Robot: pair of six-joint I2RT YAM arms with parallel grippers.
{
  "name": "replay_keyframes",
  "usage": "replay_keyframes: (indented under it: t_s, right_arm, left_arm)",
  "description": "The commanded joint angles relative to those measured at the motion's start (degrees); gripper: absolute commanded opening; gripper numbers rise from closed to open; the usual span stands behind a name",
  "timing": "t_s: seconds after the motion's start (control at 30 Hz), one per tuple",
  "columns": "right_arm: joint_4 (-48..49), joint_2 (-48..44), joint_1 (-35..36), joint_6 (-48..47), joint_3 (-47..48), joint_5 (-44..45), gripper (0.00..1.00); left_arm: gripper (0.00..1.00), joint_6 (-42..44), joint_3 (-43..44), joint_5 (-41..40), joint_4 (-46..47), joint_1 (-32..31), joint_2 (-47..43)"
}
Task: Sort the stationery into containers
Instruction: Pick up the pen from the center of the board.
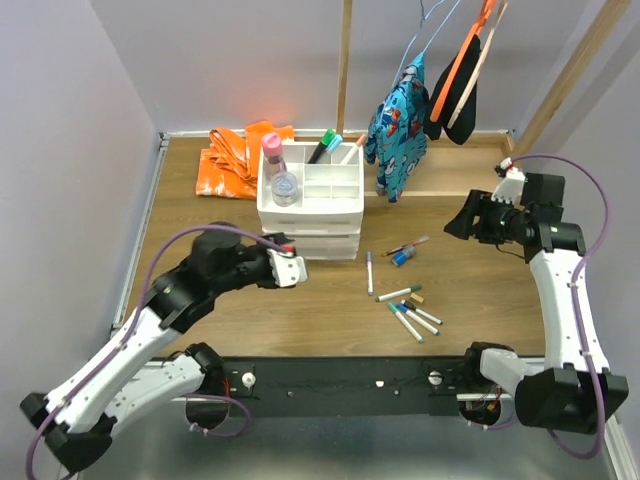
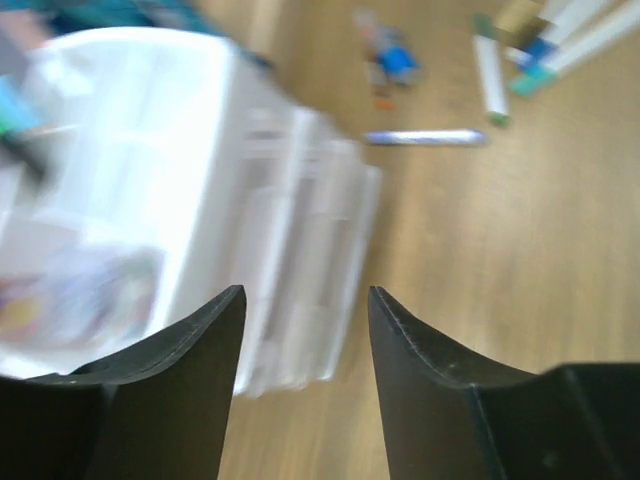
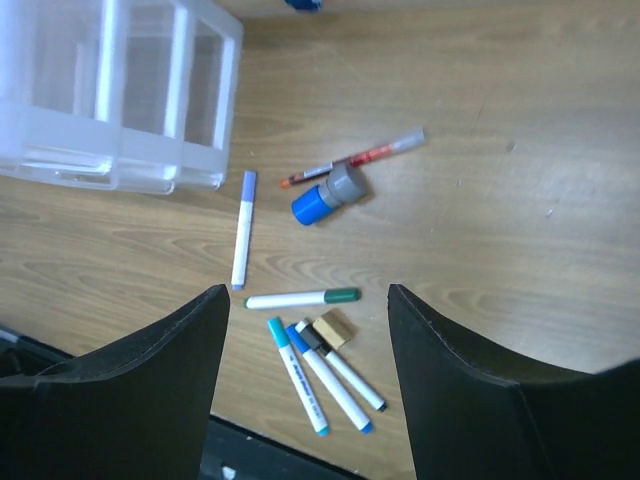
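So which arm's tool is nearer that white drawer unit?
Left. The left tool is beside the white drawer unit's front-left corner; the right tool hangs far to its right.

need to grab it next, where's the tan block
In the right wrist view the tan block lies low in the middle, just below the green-capped marker and beside the blue-capped marker.

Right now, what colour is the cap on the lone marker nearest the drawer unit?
Pale purple. The marker shows best in the right wrist view.
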Motion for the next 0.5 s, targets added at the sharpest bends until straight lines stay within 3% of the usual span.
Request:
replay_keyframes:
  t_s: [0.0,0.13,0.27,0.47]
  right_arm:
    - [-0.1,5.5,6.4,4.6,-2.6,3.4,0.73]
    - [4.0,9.7,21.0,7.2,-4.0,10.0,0.73]
    - [8.2,15.5,25.8,14.2,-7.7,15.0,0.71]
    - [17.3,19.2,33.4,20.5,-10.6,22.3,0.66]
  left_arm:
    - [0.66,-12.3,-1.4,-23.3,13.3,2.1,-6.3]
    - [0.75,-11.1,-0.6,-36.6,14.5,9.5,-6.7]
    - [0.77,-11.7,2.1,-36.4,12.6,16.4,-6.4]
    - [0.77,-10.2,2.9,-37.4,12.9,21.1,-6.9]
